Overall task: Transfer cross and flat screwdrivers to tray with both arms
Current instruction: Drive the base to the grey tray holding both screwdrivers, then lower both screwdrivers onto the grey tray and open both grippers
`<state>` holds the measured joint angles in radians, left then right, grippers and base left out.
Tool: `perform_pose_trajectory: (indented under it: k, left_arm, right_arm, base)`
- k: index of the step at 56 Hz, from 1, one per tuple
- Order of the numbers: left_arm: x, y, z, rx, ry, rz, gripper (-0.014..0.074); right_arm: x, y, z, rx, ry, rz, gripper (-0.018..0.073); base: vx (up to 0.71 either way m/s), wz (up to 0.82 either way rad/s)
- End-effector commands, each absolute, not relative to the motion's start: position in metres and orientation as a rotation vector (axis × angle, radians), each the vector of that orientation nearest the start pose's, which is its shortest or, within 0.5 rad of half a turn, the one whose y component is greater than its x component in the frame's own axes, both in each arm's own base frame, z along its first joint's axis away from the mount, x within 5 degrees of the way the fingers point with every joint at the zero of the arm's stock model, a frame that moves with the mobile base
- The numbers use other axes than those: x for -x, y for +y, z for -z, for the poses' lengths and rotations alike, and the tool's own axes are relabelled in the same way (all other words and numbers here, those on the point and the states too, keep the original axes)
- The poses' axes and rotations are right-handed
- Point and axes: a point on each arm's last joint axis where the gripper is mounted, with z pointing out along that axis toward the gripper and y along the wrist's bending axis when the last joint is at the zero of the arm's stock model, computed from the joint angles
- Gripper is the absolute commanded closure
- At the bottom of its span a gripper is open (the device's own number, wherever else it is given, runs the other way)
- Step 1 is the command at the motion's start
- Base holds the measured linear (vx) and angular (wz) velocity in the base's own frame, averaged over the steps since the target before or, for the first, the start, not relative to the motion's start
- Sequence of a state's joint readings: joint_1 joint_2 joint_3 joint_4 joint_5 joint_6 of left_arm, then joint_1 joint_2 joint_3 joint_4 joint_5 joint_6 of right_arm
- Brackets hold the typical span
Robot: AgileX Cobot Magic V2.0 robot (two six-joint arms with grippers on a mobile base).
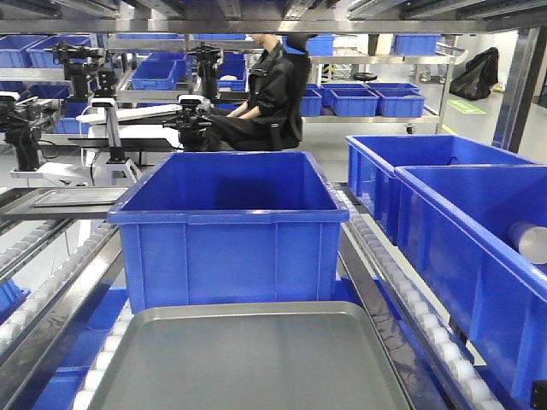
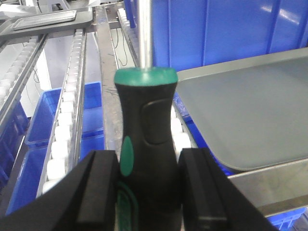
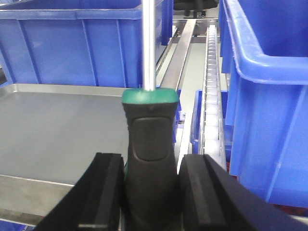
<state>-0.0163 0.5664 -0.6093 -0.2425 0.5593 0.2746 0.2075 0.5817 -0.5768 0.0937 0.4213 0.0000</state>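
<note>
A black-and-green screwdriver point(image 2: 147, 130) stands between the black fingers of my left gripper point(image 2: 148, 185), which is shut on its handle; the silver shaft points up out of the frame. It hangs left of the grey metal tray point(image 2: 250, 110), over the roller rail. My right gripper point(image 3: 150, 187) is shut on a second screwdriver point(image 3: 150, 130), held just off the tray's point(image 3: 53, 125) right edge. Which one is cross and which is flat cannot be told, the tips being out of view. In the front view the tray point(image 1: 256, 359) lies bare at the bottom; neither gripper shows there.
A deep blue bin point(image 1: 229, 226) stands right behind the tray. Two more blue bins point(image 1: 461, 213) line the right lane, close to my right gripper. White roller rails point(image 1: 410, 290) run along both sides of the tray. A seated person point(image 1: 269, 94) and other robot arms point(image 1: 111, 128) are in the background.
</note>
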Motion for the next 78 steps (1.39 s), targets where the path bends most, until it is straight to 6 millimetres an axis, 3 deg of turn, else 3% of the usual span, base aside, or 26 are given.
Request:
perform_pose_trajectory:
  k: [1, 59, 69, 78]
  left_arm:
    - [-0.112, -0.013, -0.342, -0.130, 1.858, 0.100, 0.0594]
    - [-0.116, -0.015, -0.339, -0.106, 1.878, 0.146, 0.0594]
    - [-0.139, -0.023, -0.336, -0.014, 1.897, 0.332, 0.0594]
    - [-0.177, -0.033, -0.335, -0.006, 1.925, 0.481, 0.0594]
  right_arm:
    - [-0.117, 0.027, -0.341, 0.137, 1.787, -0.230, 0.0567]
    - [-0.120, 0.029, -0.343, 0.105, 1.760, -0.267, 0.0567]
    - [-0.147, 0.036, -0.344, 0.090, 1.855, -0.303, 0.0567]
    - [-0.195, 0.053, -0.350, 0.116, 1.978, -0.370, 0.0567]
  base:
    - [0.01, -0.03]
    - [0.00, 0.00]
    - [0.00, 0.00]
    - [0.00, 0.00]
